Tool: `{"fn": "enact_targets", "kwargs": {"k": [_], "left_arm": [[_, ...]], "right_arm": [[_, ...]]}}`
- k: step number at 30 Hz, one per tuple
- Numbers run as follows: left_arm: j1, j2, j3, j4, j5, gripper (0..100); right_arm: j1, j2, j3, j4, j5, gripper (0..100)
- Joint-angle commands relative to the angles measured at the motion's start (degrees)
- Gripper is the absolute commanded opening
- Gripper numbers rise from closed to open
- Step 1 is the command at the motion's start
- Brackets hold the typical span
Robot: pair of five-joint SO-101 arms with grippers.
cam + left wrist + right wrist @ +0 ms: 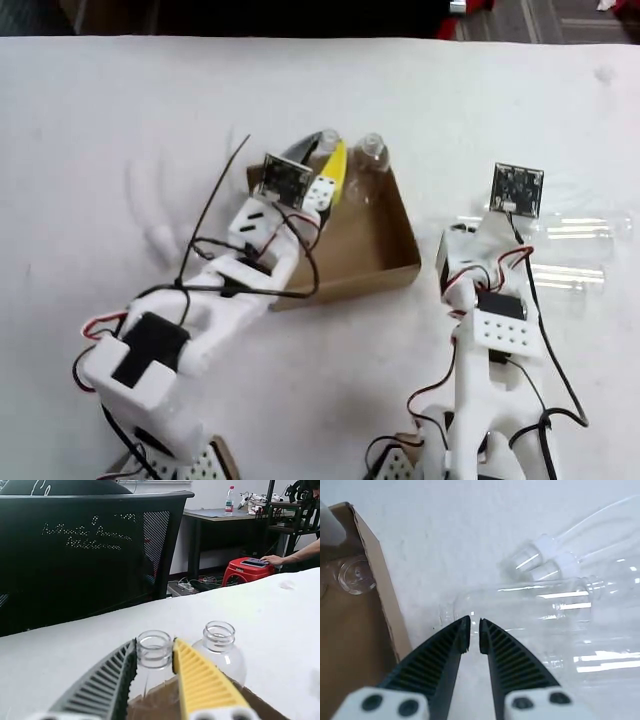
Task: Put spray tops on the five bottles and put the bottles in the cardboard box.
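High view: left gripper (326,150) sits at the far end of the cardboard box (400,268). Left wrist: its fingers (200,680) squeeze the neck of an open bottle (154,650) (no top on it). A second bottle (219,647) stands just beside. Right wrist: right gripper (475,625) is nearly closed w/ nothing in it, over a lying bottle (530,602) on the bench (445,530). Spray tops (540,555) are near.

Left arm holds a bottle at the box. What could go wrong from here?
1. The held bottle in the left gripper and the second bottle beside it in the cardboard box both have open necks, so they may end up boxed without spray tops.
2. The two stand close together, so a release could knock one over.
3. The lying bottle under the shut right gripper is round and might roll away.
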Motion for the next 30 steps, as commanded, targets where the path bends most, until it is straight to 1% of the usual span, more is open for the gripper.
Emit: {"fn": "enact_targets", "kwargs": {"k": [1,5,9,16,18,22,24,28,30], "left_arm": [[-0.7,2.3,-4.0,-1.7,-0.7,2],[-0.7,4.7,-5.1,-1.8,-0.7,2],[-0.7,4.8,-4.9,-4.0,-0.4,2],[-0.4,4.4,-3.3,-4.0,-0.4,3],[-0.5,4.4,-3.3,-4.0,-0.3,6],[-0.6,4.5,-3.0,-3.6,-0.2,22],[-0.4,4.4,-2.6,-2.1,-0.1,28],[-0.7,4.3,-2.7,-1.1,2.9,29],[-0.8,3.6,-2.5,-1.1,3.1,29]], "right_arm": [[0.3,0.0,-2.1,-1.3,0.6,1.7],[0.3,0.0,-2.1,-1.3,0.7,1.7],[0.3,0.0,-2.1,-1.3,0.7,1.7],[0.2,0.0,-2.1,-1.3,0.7,1.7],[0.2,0.0,-2.1,-1.3,0.7,1.7],[0.2,0.0,-2.1,-1.3,0.7,1.7],[0.2,0.0,-2.1,-1.3,0.7,1.7],[0.2,0.0,-2.1,-1.3,0.7,1.7],[0.2,0.0,-2.1,-1.3,0.7,1.7]]}}
